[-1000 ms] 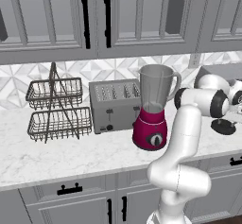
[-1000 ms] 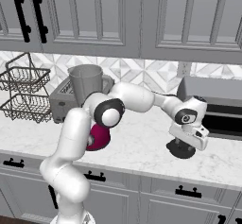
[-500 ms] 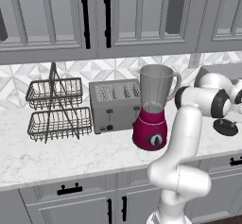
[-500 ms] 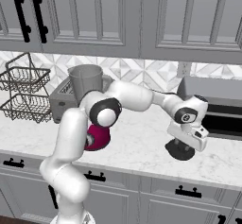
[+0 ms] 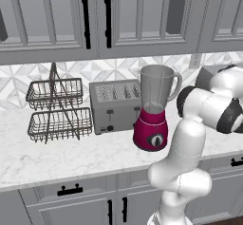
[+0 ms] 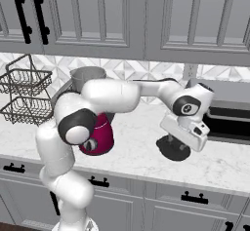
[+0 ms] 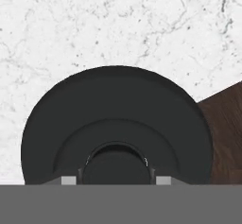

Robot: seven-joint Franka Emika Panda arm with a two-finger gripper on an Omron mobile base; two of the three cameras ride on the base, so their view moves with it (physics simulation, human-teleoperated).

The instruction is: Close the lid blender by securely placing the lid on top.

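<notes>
The arm is stretched far out to the right, and the end effector (image 6: pixel 177 143) has hold of the lid (image 6: pixel 174 149). A second ago it was already at the black disc's knob; since then the white hand and the disc have moved together. In the hand view the lid (image 7: pixel 116 128) looms large, its raised centre knob at the bottom edge between where the tips should be, with the marble worktop (image 7: pixel 118 24) beyond it.

The fingers are hidden behind the hand and cut off below, so I cannot tell how wide they stand, but they have closed on the knob. The lid looks to be held clear of the worktop (image 6: pixel 132 149), near its front edge, so I would call it lifted already.

The blender (image 5: pixel 154 107) stands well apart to the left, just beside the toaster (image 5: pixel 115 105), jar mouth open and waiting. A wire basket rack (image 5: pixel 57 107) sits further left.

So the grasp step looks done: the fingers hold the knob, and a long carry back to the jar should come next. The risk is a shallow pinch on that small knob.
</notes>
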